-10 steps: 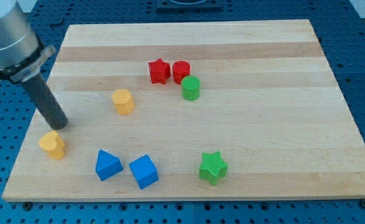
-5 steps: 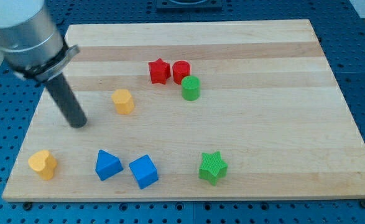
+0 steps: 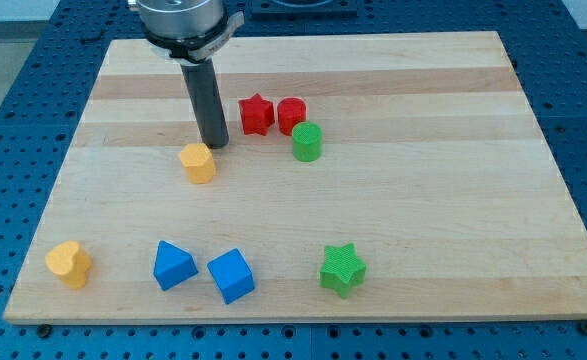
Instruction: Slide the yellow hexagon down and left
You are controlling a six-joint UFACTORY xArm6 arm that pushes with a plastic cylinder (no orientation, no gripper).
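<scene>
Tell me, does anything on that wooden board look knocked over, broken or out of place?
Nothing stands out. The blocks sit flat and whole on the wooden board, none tipped or hanging over an edge. My tip rests just up and right of the yellow hexagon, and the red star sits close beside it.

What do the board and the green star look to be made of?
The board: wood, pale with a smooth matte finish; lengthwise grain and joined strips show. The green star: probably plastic, matte, with fine ridged lines that hint at 3D printing, though that is uncertain.
</scene>
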